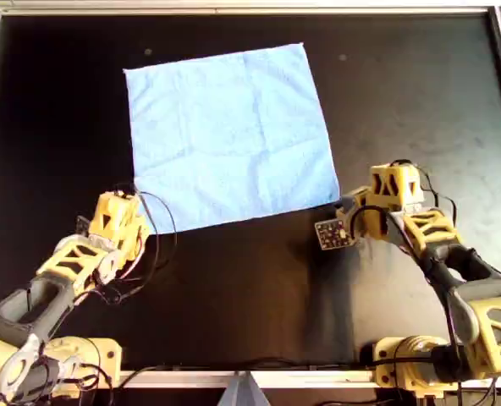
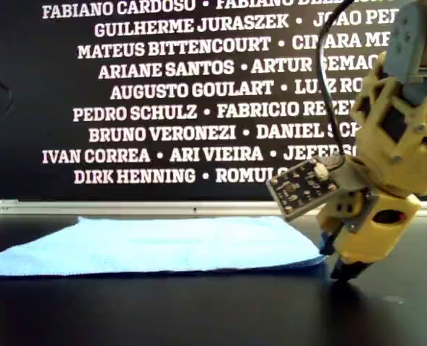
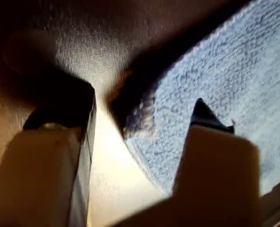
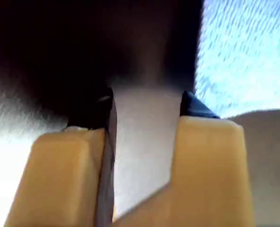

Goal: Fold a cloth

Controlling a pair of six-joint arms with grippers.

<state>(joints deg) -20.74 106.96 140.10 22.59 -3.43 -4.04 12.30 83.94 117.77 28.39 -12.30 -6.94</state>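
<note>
The cloth lies flat on the table, its near corners just ahead of the left gripper and right gripper, both apparently parted, left slightly closer

overhead: even, moderate light, sharp, black tabletop almost without glare | exterior: dim foreground, soft focus, wall text readable | left wrist: strongly blurred, warm glare on the surface, dark shadow beside the cloth corner | right wrist: blurred, cloth overexposed, dark upper part
</note>
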